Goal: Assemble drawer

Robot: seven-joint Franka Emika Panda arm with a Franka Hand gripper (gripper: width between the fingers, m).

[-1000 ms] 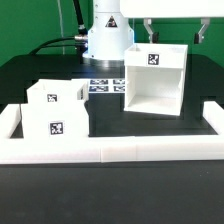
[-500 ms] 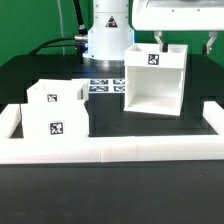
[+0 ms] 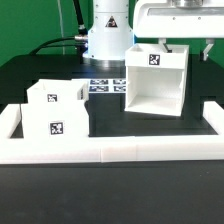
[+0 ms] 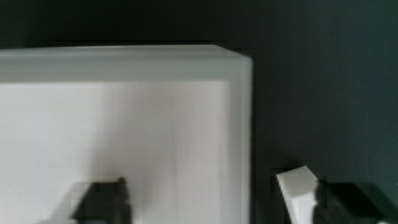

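Under the spread tool (image 3: 186, 49), drawer case (image 3: 153, 88), wall between fingers (image 4: 299, 190)

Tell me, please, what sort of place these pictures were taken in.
Most likely a robotics lab bench. A robot arm's white base stands at the back of a black table, a low white border wall fences the work area, and the tall white case carries a square printed tag.

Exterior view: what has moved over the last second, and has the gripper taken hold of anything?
The gripper has come down and shifted toward the exterior view's right; its open fingers now hang at the top edge of the tall case. The wrist view shows them apart, with nothing clamped. The case, the two trays and the marker board stayed put.
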